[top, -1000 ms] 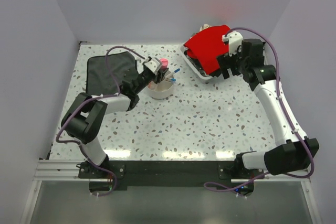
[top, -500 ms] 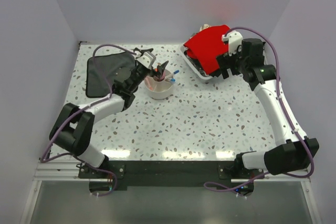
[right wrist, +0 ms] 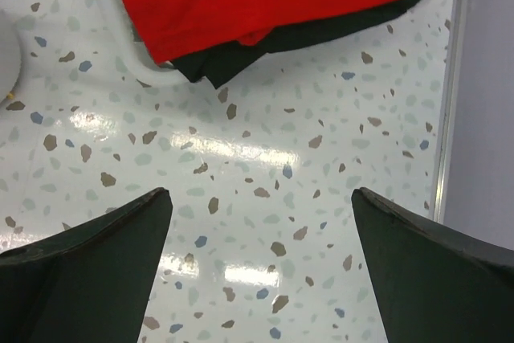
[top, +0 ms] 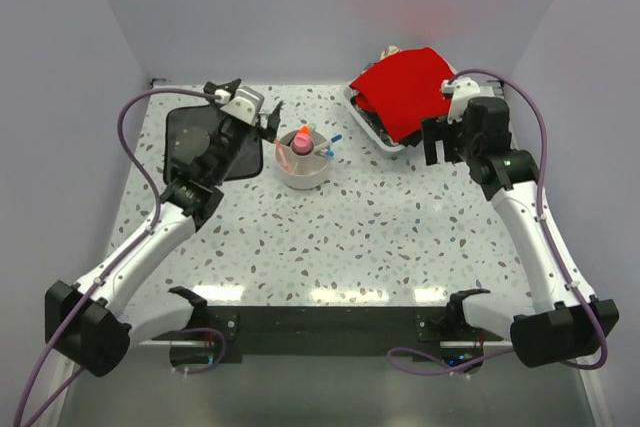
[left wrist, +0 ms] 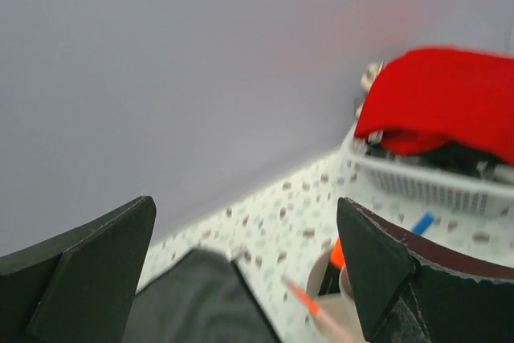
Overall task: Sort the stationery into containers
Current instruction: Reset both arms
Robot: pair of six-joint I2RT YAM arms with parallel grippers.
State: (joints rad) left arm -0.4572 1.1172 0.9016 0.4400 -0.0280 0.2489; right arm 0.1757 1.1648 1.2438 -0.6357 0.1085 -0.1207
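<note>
Stationery stands gathered in the round off-white bowl [top: 303, 180], which sits on the speckled surface [top: 380, 237] toward the back and left of centre.

1. Far left: a black cloth [top: 195, 142] lies flat on the surface, near the back wall.
2. Left fingers [top: 270, 123]: positioned over the right edge of the black cloth, just beside the bowl on its left and apart from it. They are spread wide and hold nothing. In the left wrist view the back wall, the surface, part of the black cloth and an orange pen in the bowl appear between them.
3. Bowl contents: a fat pink-capped stick [top: 301, 144] stands upright near the middle. An orange highlighter [left wrist: 337, 253] stands close to it. Two thin blue-tipped pens [top: 335, 137] lean out over the right rim, tips pointing right. Which compartment each item occupies cannot be told.
4. Back right: a white tray [top: 372, 125] carries a red cloth [top: 405, 87] with dark fabric [right wrist: 241, 58] under it. The tray is near the bowl and not touching it.
5. Right fingers [top: 433, 143]: located just in front of the tray, pointing down at the bare surface. They are spread wide, with nothing between them.
</note>
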